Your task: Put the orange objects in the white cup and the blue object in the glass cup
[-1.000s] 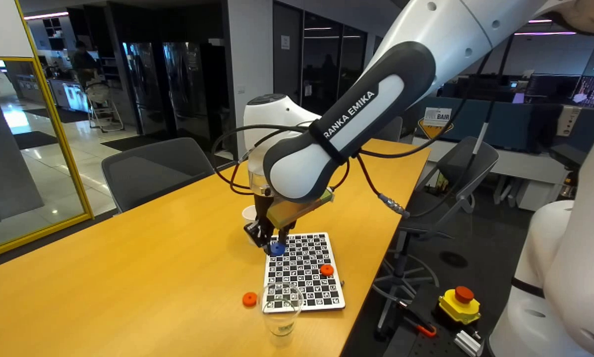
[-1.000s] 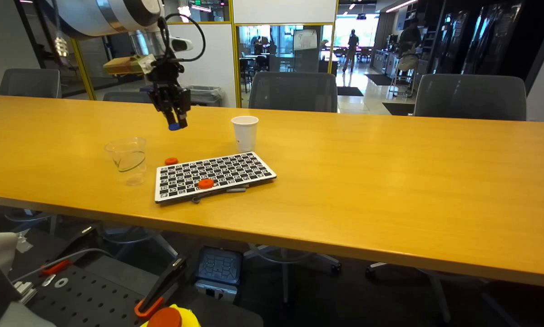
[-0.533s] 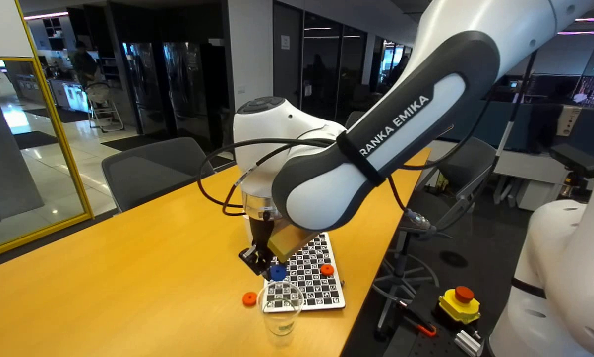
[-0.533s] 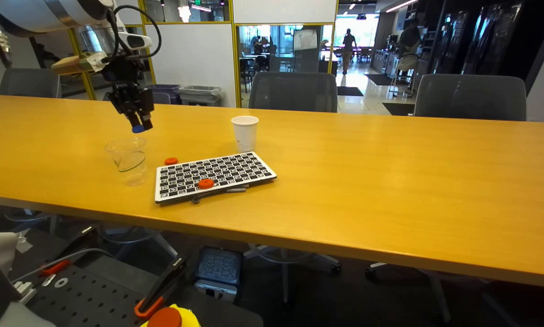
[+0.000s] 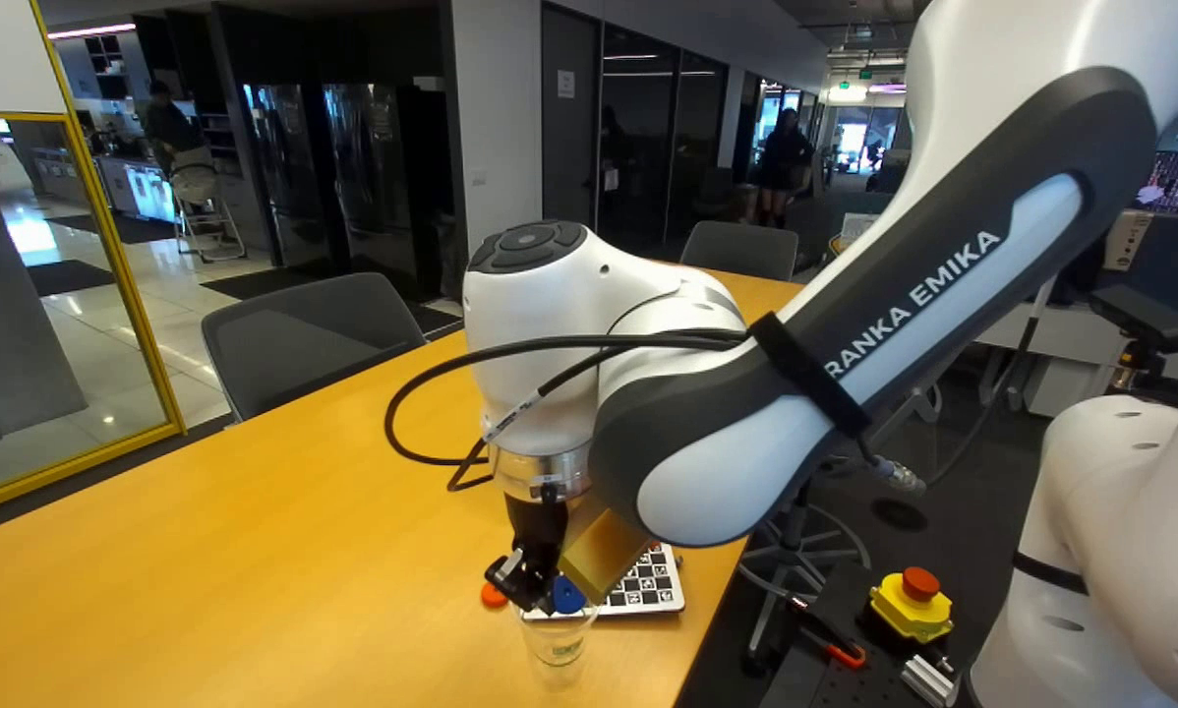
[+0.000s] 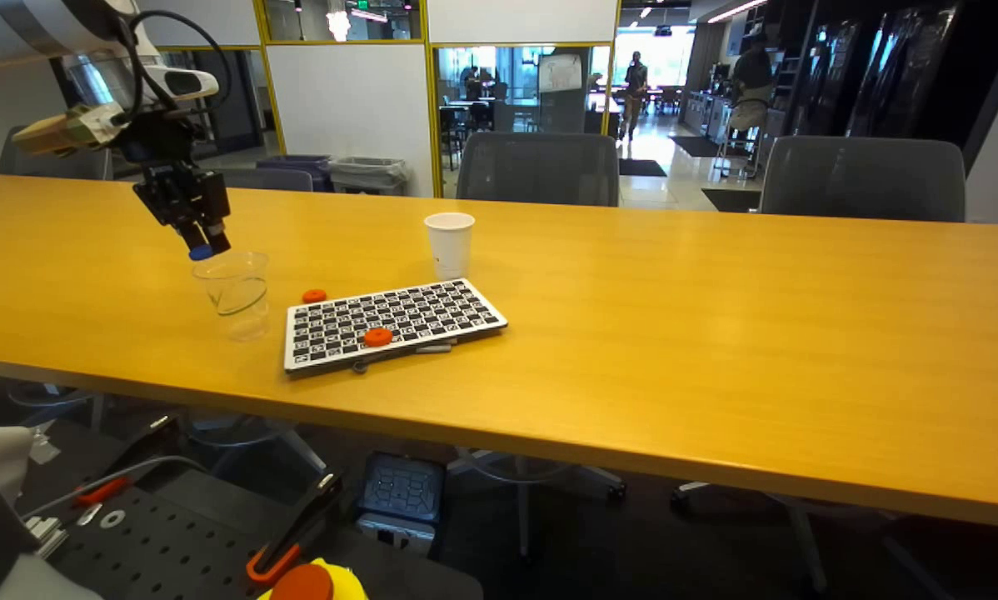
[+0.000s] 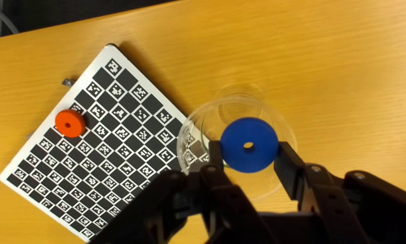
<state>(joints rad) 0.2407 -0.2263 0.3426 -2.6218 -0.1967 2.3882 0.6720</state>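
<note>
Gripper [image 7: 249, 149] pinching blue disc [image 7: 249, 130], near top of glass cup [image 6: 239, 296], white cup [image 6: 450, 246] upright

The white arm [image 5: 746, 462] has dark grey panels [image 5: 682, 423], "RANKA EMIKA" lettering [image 5: 884, 323], a black strap [image 5: 808, 374], black cables [image 5: 609, 341] and a black, screw-studded tool [image 7: 249, 150].

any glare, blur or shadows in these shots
Wrist view: checkered board crisp, shadow along one edge, near parts of the gripper dark and soft; both exterior views: bright glare on the floor; in an exterior view, far window blown out.
</note>
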